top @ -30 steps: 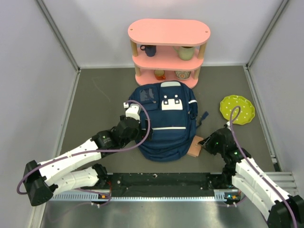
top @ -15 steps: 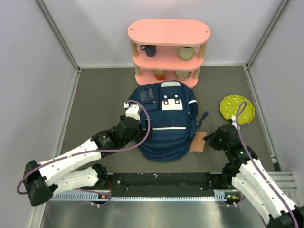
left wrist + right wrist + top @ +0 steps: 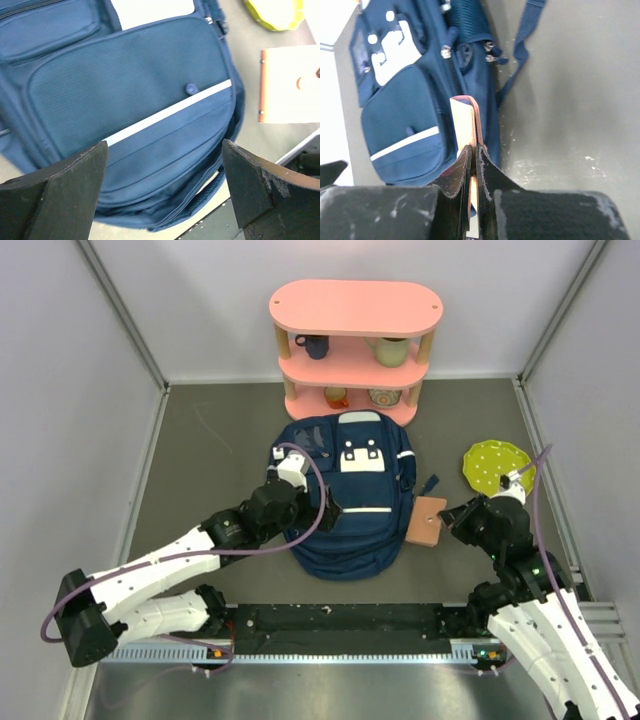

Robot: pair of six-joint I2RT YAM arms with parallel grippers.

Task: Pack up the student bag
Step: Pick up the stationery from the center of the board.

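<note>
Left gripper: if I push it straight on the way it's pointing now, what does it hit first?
The backpack, on its lower front pocket. That fabric fills the gap between the open fingers of the left gripper, with nothing showing in between. How far off it is, I can't tell.

The top external camera sits high above and behind the arm bases. It looks steeply down and away toward the pink shelf [image 3: 355, 350] at the far wall and takes in the whole counter [image 3: 200, 460]. The left wrist camera hangs close over the student bag [image 3: 135, 100], facing down between the wide-set fingers of the left gripper [image 3: 164, 150]. The right wrist camera rides low, sighting along the right gripper [image 3: 473, 150] toward the bag's side. All three views share the bag's front and the tan notebook [image 3: 290, 85].
</note>
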